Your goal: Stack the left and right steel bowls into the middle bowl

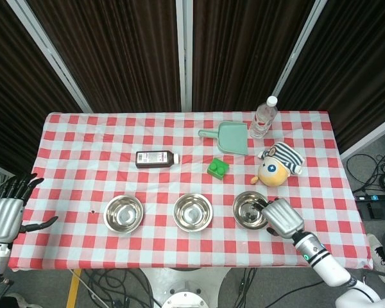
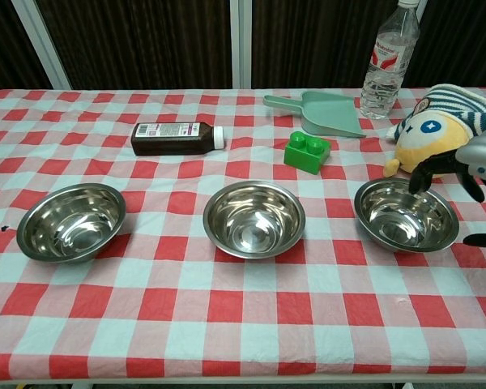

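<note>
Three steel bowls stand in a row near the table's front edge: the left bowl (image 1: 123, 213) (image 2: 71, 220), the middle bowl (image 1: 192, 212) (image 2: 253, 217) and the right bowl (image 1: 250, 208) (image 2: 405, 213). All are upright and hold nothing. My right hand (image 1: 281, 218) (image 2: 470, 174) hovers at the right bowl's right rim. Its fingers (image 2: 425, 174) hang spread over the far rim, the thumb lies outside the near rim, and it grips nothing. My left hand (image 1: 6, 215) is at the table's left edge, well left of the left bowl, fingers apart and holding nothing. The chest view does not show it.
Behind the bowls lie a brown bottle (image 1: 156, 158) on its side, a green block (image 1: 217, 168), a green dustpan (image 1: 229, 137) and an upright water bottle (image 1: 263, 117). A striped plush toy (image 1: 277, 165) sits just behind the right bowl, close to my right hand.
</note>
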Tool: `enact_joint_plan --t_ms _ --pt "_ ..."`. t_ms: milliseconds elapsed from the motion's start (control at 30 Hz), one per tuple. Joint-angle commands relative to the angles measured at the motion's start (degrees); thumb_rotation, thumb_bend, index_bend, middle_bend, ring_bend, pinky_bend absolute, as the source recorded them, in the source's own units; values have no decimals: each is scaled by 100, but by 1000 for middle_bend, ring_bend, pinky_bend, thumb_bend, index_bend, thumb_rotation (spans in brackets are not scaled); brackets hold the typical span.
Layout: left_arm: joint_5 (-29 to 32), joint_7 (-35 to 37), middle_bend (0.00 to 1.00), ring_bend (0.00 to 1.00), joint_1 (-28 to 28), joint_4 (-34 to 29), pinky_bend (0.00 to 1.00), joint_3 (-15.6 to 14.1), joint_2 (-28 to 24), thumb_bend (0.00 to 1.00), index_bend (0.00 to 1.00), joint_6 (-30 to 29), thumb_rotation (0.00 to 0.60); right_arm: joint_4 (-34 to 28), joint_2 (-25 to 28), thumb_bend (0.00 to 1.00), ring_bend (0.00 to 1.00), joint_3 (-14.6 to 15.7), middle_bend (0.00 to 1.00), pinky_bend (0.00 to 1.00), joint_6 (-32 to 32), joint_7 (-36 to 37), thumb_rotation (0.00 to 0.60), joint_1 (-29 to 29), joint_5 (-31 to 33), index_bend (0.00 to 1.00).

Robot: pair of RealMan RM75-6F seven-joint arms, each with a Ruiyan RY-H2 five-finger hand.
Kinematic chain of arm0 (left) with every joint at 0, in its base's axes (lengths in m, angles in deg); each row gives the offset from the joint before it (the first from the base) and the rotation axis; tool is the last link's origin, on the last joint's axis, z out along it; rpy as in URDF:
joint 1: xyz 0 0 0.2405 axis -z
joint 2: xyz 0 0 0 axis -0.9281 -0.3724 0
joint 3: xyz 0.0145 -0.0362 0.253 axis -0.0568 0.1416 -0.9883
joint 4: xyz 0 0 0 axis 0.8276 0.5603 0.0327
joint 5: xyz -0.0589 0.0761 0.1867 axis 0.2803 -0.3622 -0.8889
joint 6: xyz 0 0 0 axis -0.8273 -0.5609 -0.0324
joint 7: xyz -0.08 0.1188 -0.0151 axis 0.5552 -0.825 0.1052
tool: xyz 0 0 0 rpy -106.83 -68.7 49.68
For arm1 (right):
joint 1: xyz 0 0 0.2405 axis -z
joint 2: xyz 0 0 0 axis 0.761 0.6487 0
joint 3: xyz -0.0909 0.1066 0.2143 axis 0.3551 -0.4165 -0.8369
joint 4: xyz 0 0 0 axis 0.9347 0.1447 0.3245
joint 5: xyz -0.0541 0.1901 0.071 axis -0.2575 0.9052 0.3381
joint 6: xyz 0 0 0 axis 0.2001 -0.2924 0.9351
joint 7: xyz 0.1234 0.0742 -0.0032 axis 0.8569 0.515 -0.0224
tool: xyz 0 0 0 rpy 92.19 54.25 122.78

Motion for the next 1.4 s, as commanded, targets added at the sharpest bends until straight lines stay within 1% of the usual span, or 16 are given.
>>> enact_joint_plan --t_ms 33,233,367,500,600,667,700,800,867,1000,1167,1400 --pt "9 30 200 94 -21 19 108 -4 -11 0 208 -17 374 7 -80 116 563 47 316 592 -103 -29 600 -60 105 301" --pt "68 134 200 94 -57 112 108 6 -12 0 208 -19 374 41 -180 126 562 104 339 592 -159 -114 600 -125 196 321" --pt "88 194 200 94 -64 204 108 1 24 0 208 7 378 197 -326 133 563 122 350 591 -190 -162 600 -180 235 332" --pt "200 132 200 94 -102 333 108 78 125 0 208 -72 377 407 -507 144 564 103 354 592 -265 -193 600 -274 308 332" --pt "270 137 200 94 -115 391 108 114 146 0 208 -67 376 510 -592 180 564 95 354 592 -332 -217 600 -343 364 332" --pt "293 167 200 94 -117 429 108 122 154 0 208 -50 375 569 -641 222 565 97 356 593 -365 -236 600 -385 388 333" --pt "302 179 200 94 -118 444 108 124 160 0 209 -40 383 594 -661 234 565 99 357 593 -378 -242 600 -402 398 333" --pt "348 223 200 94 -115 498 108 132 187 0 209 15 446 657 -720 287 565 105 363 594 -412 -270 600 -451 432 335" --pt "365 243 201 94 -104 541 108 140 203 0 208 48 456 703 -755 318 565 107 369 593 -439 -271 600 -489 451 343" --pt "410 315 200 94 -85 645 108 156 228 5 208 124 472 801 -832 354 565 105 390 594 -516 -247 600 -565 511 374" --pt "457 404 200 94 -94 766 108 153 267 27 208 187 480 894 -924 394 570 118 442 594 -565 -198 600 -624 577 449" --pt "465 481 200 95 -105 839 108 153 297 27 208 209 486 937 -949 402 596 115 505 594 -448 -203 600 -626 636 547"
